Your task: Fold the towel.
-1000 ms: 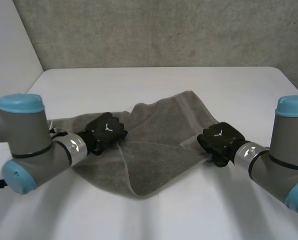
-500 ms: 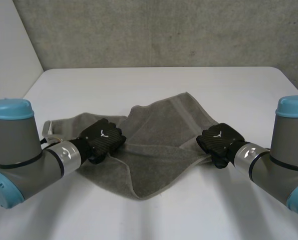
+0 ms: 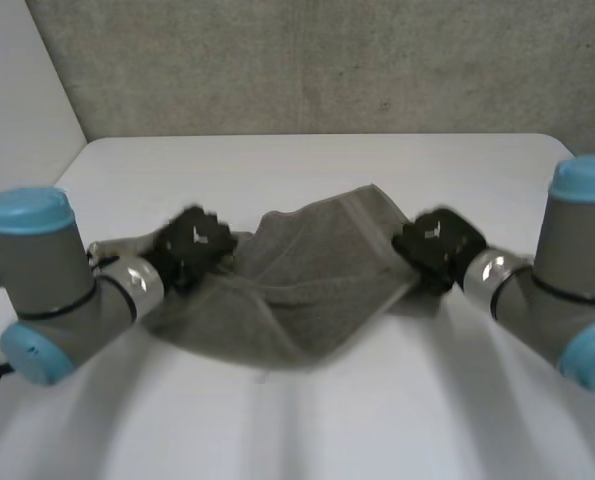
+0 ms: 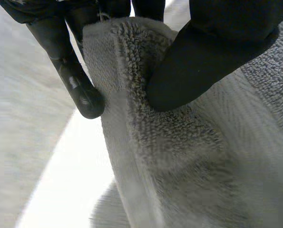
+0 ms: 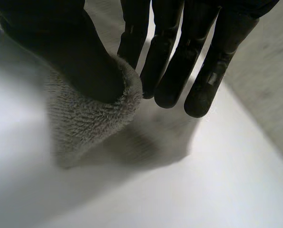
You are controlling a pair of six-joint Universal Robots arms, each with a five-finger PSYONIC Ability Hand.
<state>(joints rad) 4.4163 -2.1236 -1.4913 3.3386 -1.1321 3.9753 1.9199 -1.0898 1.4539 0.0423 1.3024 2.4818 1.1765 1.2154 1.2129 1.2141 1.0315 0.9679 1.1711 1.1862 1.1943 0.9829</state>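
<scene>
Two pinches: the grey towel (image 3: 307,285), sagging between them over the table (image 3: 307,165), is held at an edge by the left robot hand (image 3: 190,243), thumb against fingers, and at a corner by the right robot hand (image 3: 435,243). The shallow right pinch could be lost if the towel is pulled taut.

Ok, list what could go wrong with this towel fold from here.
1. The right hand pinches only a small tip of the towel under its thumb, so it may slip out under pull.
2. The left hand pinches a bunched edge, so the fold may come out crooked.
3. The towel sags crumpled between the hands in the head view, so creases may get folded in.
</scene>
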